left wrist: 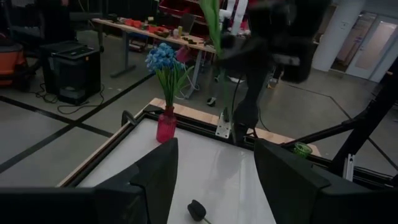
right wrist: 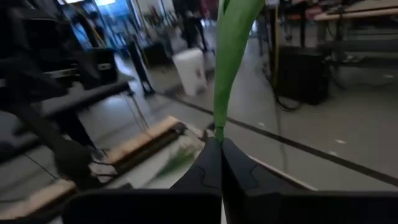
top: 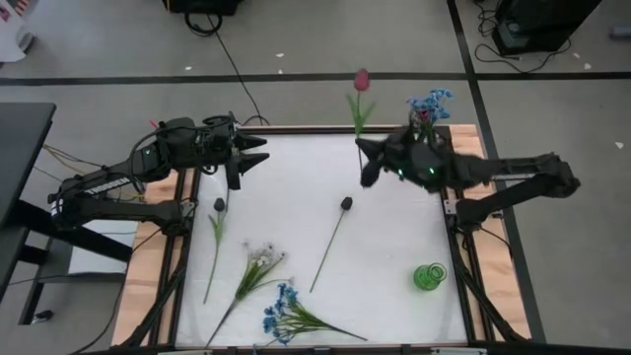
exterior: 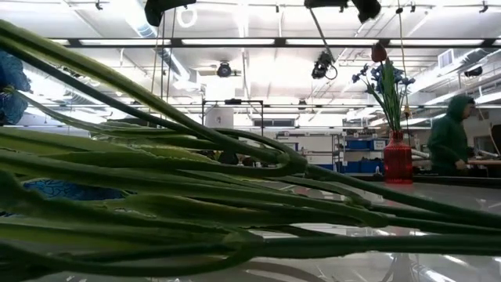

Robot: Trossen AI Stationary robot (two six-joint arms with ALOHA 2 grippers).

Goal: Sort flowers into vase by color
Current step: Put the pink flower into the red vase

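Note:
My right gripper (top: 361,148) hovers over the table's far right part, shut on a red-pink tulip (top: 362,79) that stands up above it. Just behind it, at the far right corner, a red vase (left wrist: 166,127) holds blue flowers (top: 431,102). My left gripper (top: 261,153) waits open at the far left, raised, with nothing between its fingers. Flat on the white table lie two dark-bud flowers (top: 217,205) (top: 346,203), a white cluster (top: 262,256) and a blue cluster (top: 282,314). My right gripper pinches the tulip's green stem (right wrist: 218,132) between its two fingers, just below the leaves. The fingers come in about level from the table's right and lie across the stem. The flower stands upright above them, bud (exterior: 379,52) up, clear of the table.
A green vase (top: 430,276) stands near the table's right edge, toward the front. In the low view, green stems (exterior: 196,204) close to the lens fill most of the picture. A person (exterior: 450,133) stands in the room behind. One dark-bud flower lies across the table's middle.

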